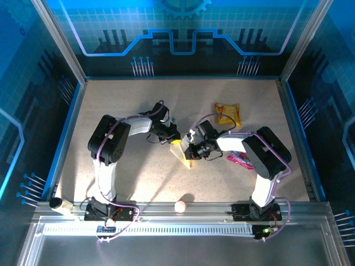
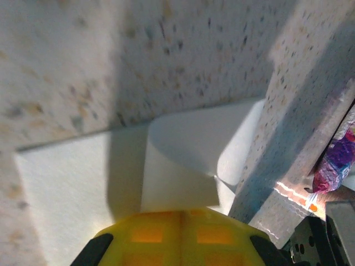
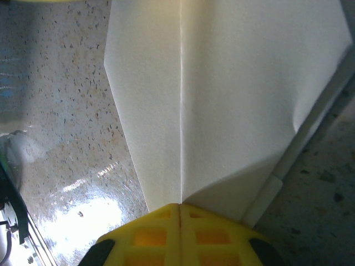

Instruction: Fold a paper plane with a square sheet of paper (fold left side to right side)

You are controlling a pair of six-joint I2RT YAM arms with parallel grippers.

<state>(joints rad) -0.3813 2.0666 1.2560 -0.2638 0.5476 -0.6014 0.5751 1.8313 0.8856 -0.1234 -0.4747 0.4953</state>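
**Pinched from both sides**

The paper (image 1: pixel 183 154) is lying mid-table (image 1: pixel 122 177), its crease running roughly near to far, between the two arms. The left gripper (image 2: pixel 180 213) seems to be clamping its left edge, where a flap is curling up. The right gripper (image 3: pixel 180 206) is pinching the crease end. Both are equally near. No legible writing is showing.

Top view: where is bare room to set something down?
Bare: the patch between the left wall and left arm, and the far strip along the back wall. Crowded: the centre, where the left gripper and right gripper meet at the paper, and the right, with yellow packet and pink wrapper.
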